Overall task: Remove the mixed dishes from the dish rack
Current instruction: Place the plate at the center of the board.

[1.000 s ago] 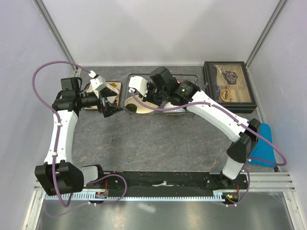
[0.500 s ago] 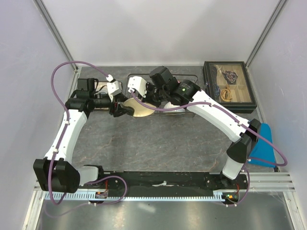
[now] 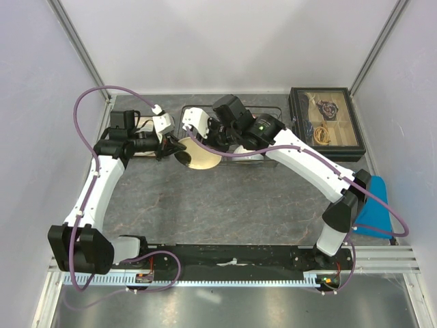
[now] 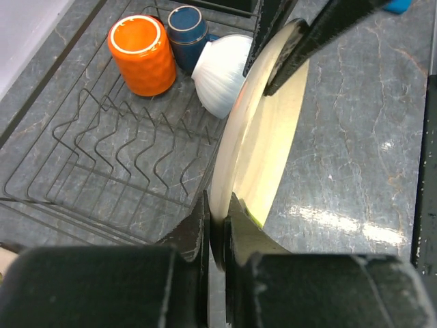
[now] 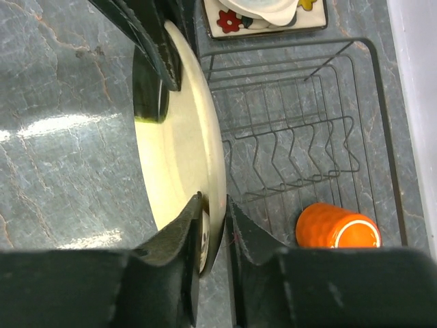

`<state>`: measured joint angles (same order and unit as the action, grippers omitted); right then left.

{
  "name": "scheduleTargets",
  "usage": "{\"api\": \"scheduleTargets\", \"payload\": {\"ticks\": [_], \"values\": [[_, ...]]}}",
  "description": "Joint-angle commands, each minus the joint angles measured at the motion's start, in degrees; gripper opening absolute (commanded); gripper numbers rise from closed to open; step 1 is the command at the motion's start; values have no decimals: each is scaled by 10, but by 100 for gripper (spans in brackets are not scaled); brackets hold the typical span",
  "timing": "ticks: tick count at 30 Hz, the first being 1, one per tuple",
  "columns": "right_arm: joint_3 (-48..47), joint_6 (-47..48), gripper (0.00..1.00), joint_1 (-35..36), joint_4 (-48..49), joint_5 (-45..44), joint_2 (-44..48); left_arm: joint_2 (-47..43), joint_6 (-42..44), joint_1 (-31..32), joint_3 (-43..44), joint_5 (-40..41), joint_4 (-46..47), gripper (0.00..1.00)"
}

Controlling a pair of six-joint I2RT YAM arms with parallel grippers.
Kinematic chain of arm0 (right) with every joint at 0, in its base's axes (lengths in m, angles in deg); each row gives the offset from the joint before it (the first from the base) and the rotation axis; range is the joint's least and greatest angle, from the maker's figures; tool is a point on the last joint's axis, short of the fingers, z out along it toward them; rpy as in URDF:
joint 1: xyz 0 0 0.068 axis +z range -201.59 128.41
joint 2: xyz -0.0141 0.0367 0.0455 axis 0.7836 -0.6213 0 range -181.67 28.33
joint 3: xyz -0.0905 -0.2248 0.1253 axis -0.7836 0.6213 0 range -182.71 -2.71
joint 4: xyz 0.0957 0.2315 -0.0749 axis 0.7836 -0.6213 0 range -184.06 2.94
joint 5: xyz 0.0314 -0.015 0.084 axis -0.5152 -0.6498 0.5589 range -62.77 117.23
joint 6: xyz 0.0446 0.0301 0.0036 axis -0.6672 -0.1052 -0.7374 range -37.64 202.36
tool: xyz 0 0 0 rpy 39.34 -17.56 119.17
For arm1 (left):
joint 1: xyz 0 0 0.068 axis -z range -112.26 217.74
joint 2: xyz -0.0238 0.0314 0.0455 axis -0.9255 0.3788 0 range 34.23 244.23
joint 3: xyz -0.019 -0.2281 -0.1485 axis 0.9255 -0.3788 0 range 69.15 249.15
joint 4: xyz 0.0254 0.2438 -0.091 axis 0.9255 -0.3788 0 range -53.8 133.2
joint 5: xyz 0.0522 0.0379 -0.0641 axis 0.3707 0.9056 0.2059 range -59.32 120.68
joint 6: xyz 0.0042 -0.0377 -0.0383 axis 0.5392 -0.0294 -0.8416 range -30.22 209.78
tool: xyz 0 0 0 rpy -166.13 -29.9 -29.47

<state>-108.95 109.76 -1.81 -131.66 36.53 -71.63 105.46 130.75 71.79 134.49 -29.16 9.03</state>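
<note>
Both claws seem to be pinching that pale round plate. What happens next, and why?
Probably the right claw should open: the left claw also pinches the round pale plate, on its opposite rim, so it could carry the plate off alone.

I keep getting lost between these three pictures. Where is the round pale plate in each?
Top external: the round pale plate is just left of centre.
Left wrist: on edge through the middle, bottom to top.
Right wrist: on edge, left of centre.
Shared landmark: the dish rack beside it.
</note>
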Motion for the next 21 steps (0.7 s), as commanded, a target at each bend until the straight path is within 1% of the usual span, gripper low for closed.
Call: {"api": "scheduleTargets", "payload": {"ticks": [1,3,4,5,7,10,13,15,17,18,20,21], "values": [[-6,18,31,4,21,4,10,-1,-30,2,0,-17,10,2],[1,18,41,4,23,-7,13,-4,-41,1,-3,-11,18,1],[4,18,47,4,25,-12,15,-4,-48,1,-4,-3,29,2],[8,16,60,4,27,-17,16,-6,-53,0,-5,1,35,2],[16,14,70,4,33,-38,18,-7,-67,-1,-6,14,48,2],[30,11,78,4,47,-64,26,-6,-93,-7,-6,32,64,1],[41,6,83,4,67,-89,36,2,-121,-22,-3,51,82,2],[50,4,85,4,83,-110,42,12,-147,-40,0,53,99,2],[56,-3,87,4,95,-137,48,20,-172,-86,0,48,114,2],[64,-5,88,4,103,-142,50,24,-204,-99,0,42,137,2],[70,-7,89,4,109,-159,51,38,-240,-125,4,33,158,1],[75,-8,89,4,111,-163,50,44,-273,-148,6,33,175,2]]}}
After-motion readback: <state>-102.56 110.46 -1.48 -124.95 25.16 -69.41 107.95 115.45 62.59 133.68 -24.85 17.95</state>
